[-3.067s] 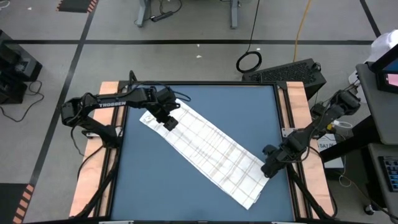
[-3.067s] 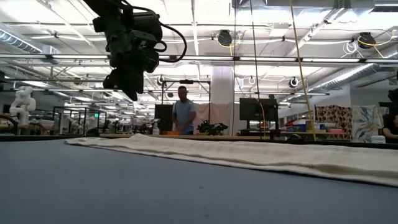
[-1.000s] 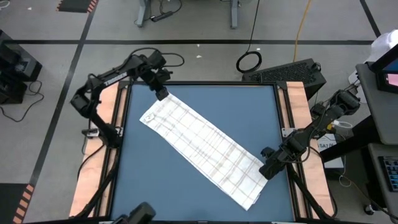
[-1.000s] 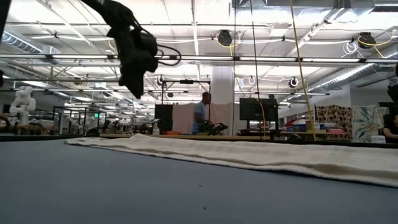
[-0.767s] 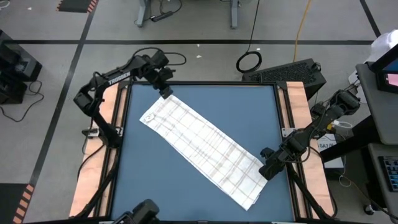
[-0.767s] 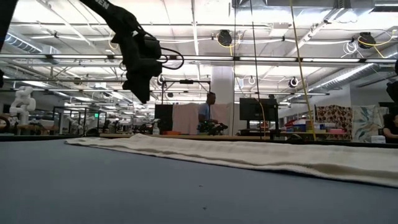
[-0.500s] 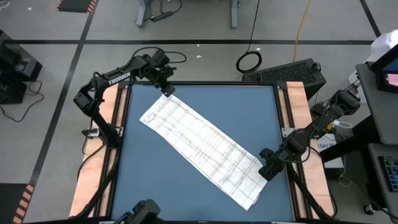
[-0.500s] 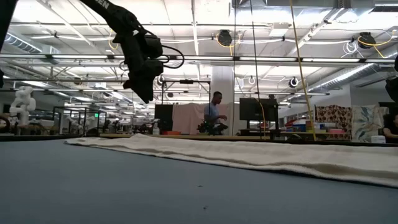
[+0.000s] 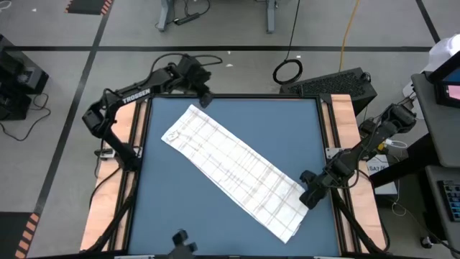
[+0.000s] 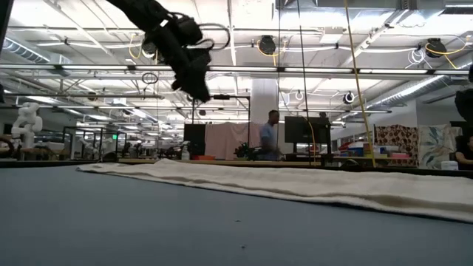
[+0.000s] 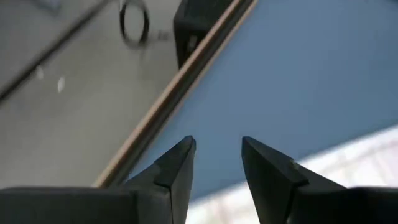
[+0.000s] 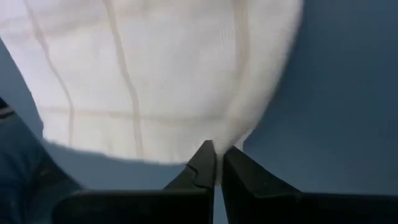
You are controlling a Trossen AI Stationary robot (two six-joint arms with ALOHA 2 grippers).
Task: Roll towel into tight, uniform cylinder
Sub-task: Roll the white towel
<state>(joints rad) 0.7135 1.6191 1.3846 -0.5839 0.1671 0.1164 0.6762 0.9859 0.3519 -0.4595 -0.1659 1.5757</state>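
— Lying flat and unrolled, was it?

— Yes. The towel (image 9: 233, 171) lay spread in a long strip slanting across the blue worktop (image 9: 302, 137), one short end near the far left corner, the other toward the near right side. No turn of the roll showed anywhere.

— And the claws?

— The left claw (image 9: 205, 96) hung in the air over the far edge of the worktop, just beyond the towel's far short end, its fingers (image 11: 176, 163) parted with nothing between them. The right claw (image 9: 309, 196) sat low at the towel's long edge near its other end. Its fingers (image 12: 238, 168) were together, tips at the hem; whether any cloth was pinched I could not tell.

— How would that cloth handle?

— Soft, light and limp, I judged. It would crease and bunch rather than hold a line, and probably slide on the smooth worktop if pushed.

— Where to take hold, then?

— At a short end, by both corners if possible, so the first fold came over square. A crooked start would likely give a cone, not an even cylinder.
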